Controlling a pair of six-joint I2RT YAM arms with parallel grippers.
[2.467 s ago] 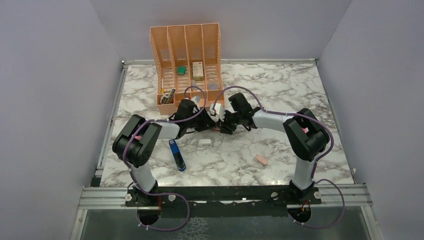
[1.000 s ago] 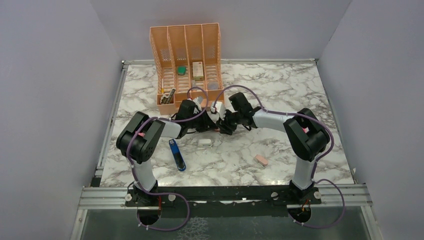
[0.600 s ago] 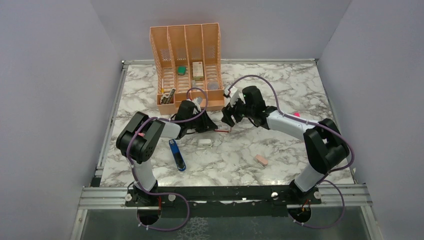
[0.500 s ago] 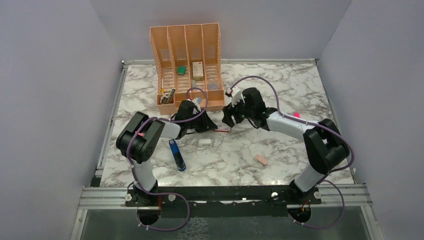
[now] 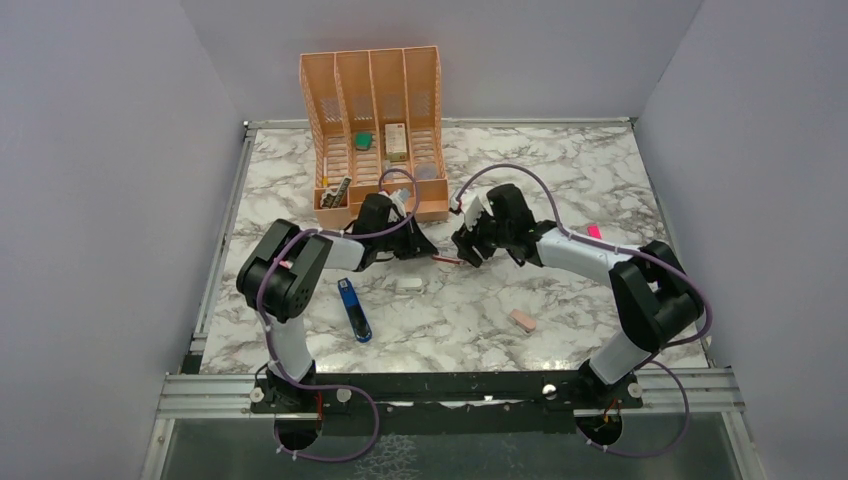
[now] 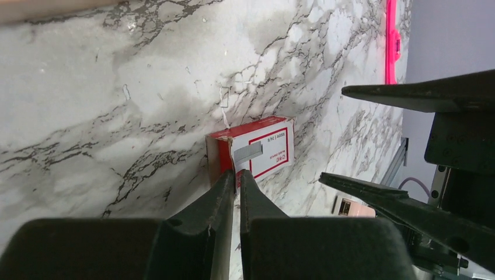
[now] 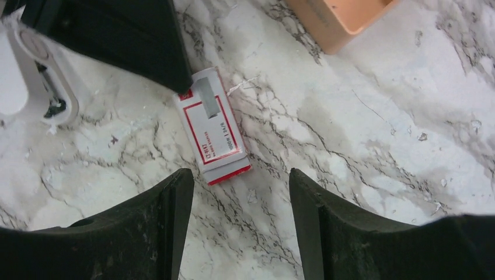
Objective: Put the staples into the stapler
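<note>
**Staple box lies lengthwise between the two arms; the stapler sits apart on the left.**

In the top view the stapler (image 5: pixel 354 310) lies alone on the table (image 5: pixel 560 180), at 7 o'clock of the left jaws, its length running 11 to 5 o'clock. The left jaws are closed to a thin slit, with their tips at the 9 o'clock end of the staple box (image 7: pixel 213 123). Whether they nip its edge I cannot tell. The box lies flat with its sleeve on, long axis roughly 9 to 3 o'clock. The right jaws stand wide open and empty at its 3 o'clock end. In their own camera the box runs 11 to 5 o'clock, its free end just at 12 o'clock of the gap. The right arm looks best placed for that free end, but the skewed axis probably calls for a small wrist turn before closing.
</note>
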